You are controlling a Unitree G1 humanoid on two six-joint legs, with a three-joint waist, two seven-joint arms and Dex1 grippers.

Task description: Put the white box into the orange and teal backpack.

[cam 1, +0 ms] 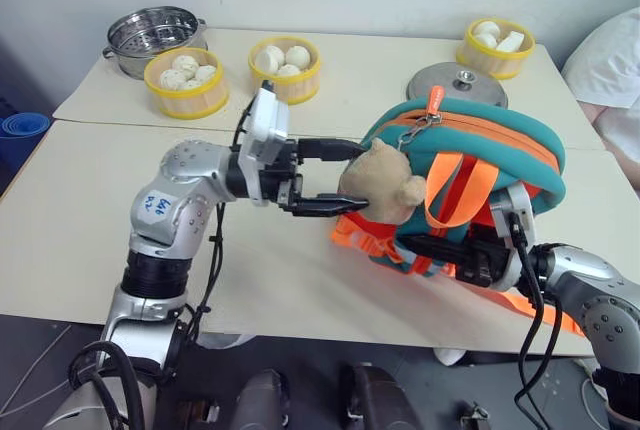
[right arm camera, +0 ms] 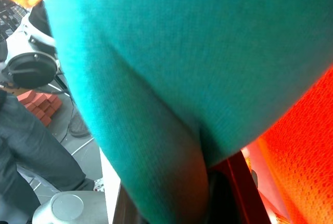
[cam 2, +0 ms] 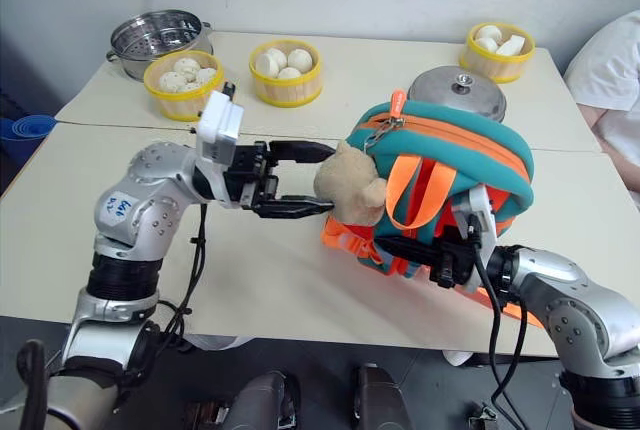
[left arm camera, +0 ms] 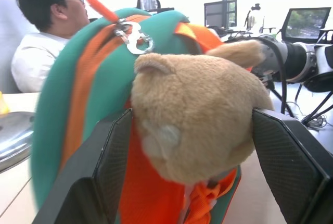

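Your pale desk (cam 1: pixel 90 240) carries three yellow baskets of buns (cam 1: pixel 186 81) along its far edge, with a steel pot (cam 1: pixel 153 36) at 11 o'clock and a metal lid (cam 1: pixel 457 82) at 1 o'clock. The orange and teal backpack (cam 1: pixel 470 155) stands right of center, its zipper closed. Your left tool (cam 1: pixel 340 178) is spread wide, one finger on either side of the tan bear charm (cam 1: pixel 382 185). Your right tool (cam 2: pixel 395 247) is clamped on the backpack's lower edge. You cannot see the white box.
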